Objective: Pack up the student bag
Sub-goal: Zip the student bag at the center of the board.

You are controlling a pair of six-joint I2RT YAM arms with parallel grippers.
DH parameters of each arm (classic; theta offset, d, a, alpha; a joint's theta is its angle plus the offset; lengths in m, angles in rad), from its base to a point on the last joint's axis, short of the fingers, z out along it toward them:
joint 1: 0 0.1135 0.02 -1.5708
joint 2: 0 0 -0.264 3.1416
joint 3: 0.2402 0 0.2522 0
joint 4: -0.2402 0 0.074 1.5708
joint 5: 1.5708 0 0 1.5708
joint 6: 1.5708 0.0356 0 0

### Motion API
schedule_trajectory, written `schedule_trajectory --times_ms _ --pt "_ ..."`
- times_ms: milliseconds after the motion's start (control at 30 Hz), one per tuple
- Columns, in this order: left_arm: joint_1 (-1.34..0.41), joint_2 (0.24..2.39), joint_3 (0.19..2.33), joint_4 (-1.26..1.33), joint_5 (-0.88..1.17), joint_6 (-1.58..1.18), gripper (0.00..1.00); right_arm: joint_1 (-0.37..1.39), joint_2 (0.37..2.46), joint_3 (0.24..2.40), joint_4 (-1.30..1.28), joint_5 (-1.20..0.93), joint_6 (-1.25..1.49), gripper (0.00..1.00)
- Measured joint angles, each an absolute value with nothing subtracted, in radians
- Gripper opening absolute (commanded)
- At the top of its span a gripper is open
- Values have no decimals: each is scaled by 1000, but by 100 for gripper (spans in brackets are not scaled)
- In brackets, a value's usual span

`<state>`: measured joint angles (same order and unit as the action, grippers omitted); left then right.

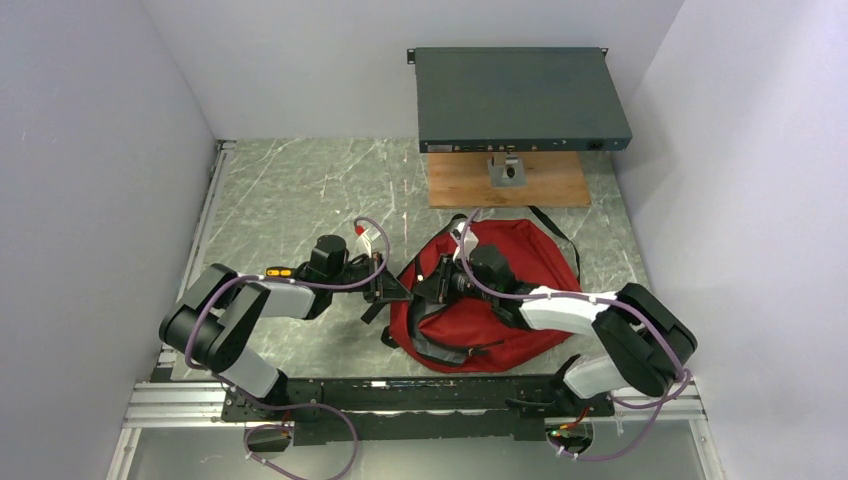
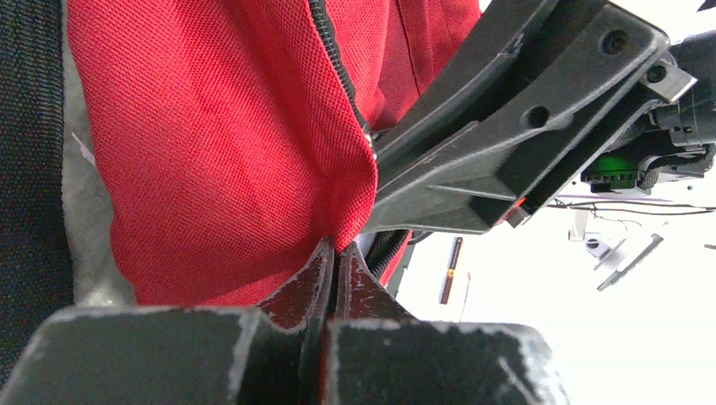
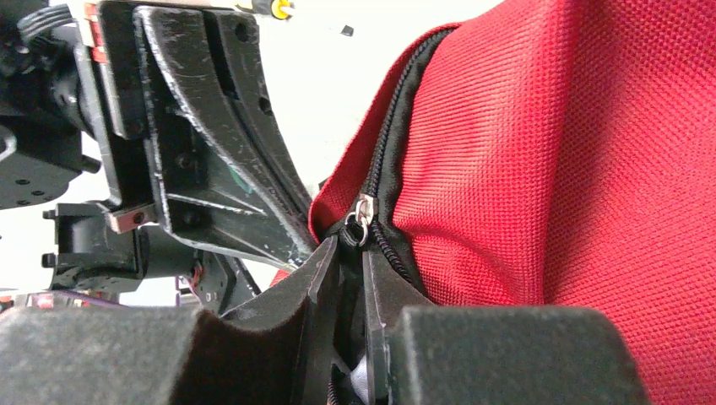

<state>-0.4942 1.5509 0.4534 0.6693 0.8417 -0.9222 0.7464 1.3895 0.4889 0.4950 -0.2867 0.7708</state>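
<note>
Top external: backpack (image 1: pixel 520 250) mid-frame, zipper work at its left edge.
Left gripper (image 1: pixel 395 290) jaws together, pinching the backpack's edge fabric, likely to keep it taut. Right gripper (image 1: pixel 428 284) jaws nearly together about the zipper pull (image 3: pixel 361 216); firm hold uncertain. Fingertips crowd each other. Bare table (image 1: pixel 280 200) left, board (image 1: pixel 550 185) upper right.

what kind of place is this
Likely a robotics lab cell: white walls box in a marble-patterned table, two robot arms are bolted at its near edge, and a rack-style electronics box sits at the back.
</note>
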Motion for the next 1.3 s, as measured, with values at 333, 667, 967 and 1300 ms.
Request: schedule_trajectory --times_ms 333,667,967,1300 --pt "-488 1547 448 667 839 -922 0 746 1438 508 501 -289 779 7" --pt "-483 1488 446 609 831 -894 67 746 1413 529 425 -290 788 0" --pt "-481 1452 627 369 691 -772 88 746 1390 599 271 -313 773 0" --pt "-480 1672 775 324 605 -770 56 745 1353 633 161 -319 759 0"
